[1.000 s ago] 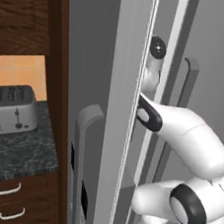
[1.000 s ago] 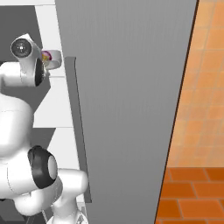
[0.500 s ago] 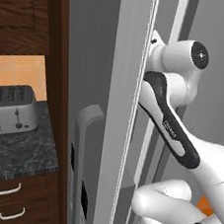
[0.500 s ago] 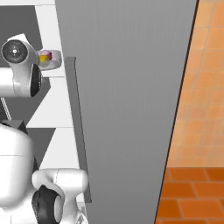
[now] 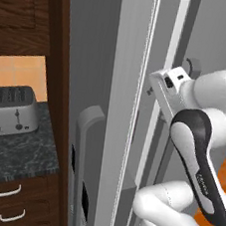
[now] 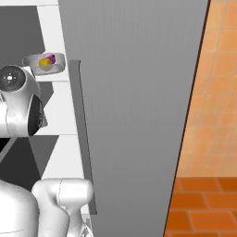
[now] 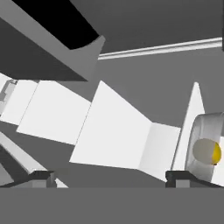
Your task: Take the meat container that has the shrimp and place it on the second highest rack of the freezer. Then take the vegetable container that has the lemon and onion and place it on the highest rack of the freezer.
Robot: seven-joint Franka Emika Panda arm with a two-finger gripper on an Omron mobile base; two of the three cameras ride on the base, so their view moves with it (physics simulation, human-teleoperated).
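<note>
The vegetable container (image 6: pixel 44 65), a grey rounded pan, rests on the highest rack (image 6: pixel 59 76) inside the freezer (image 6: pixel 55 120). The yellow lemon (image 6: pixel 45 61) and the purple onion (image 6: pixel 51 58) lie in it. In the hand view the vegetable container (image 7: pixel 205 148) stands at the right edge with the lemon (image 7: pixel 211 152) showing through its wall. My gripper (image 7: pixel 111 178) is open with nothing between its fingertips (image 7: pixel 41 177), apart from the pan and to its left. The meat container with the shrimp is hidden.
The closed grey fridge door (image 6: pixel 139 92) with its long handle (image 6: pixel 83 139) stands right of the shelves. Orange floor tiles (image 6: pixel 208 139) lie beyond it. My arm (image 5: pixel 200 156) reaches past the door edge (image 5: pixel 122 111). A toaster (image 5: pixel 7 109) sits on the dark counter (image 5: pixel 14 155) at left.
My hand has drawn back from the vegetable container, which stays on its shelf. The arm's elbow has swung down and toward the cameras.
</note>
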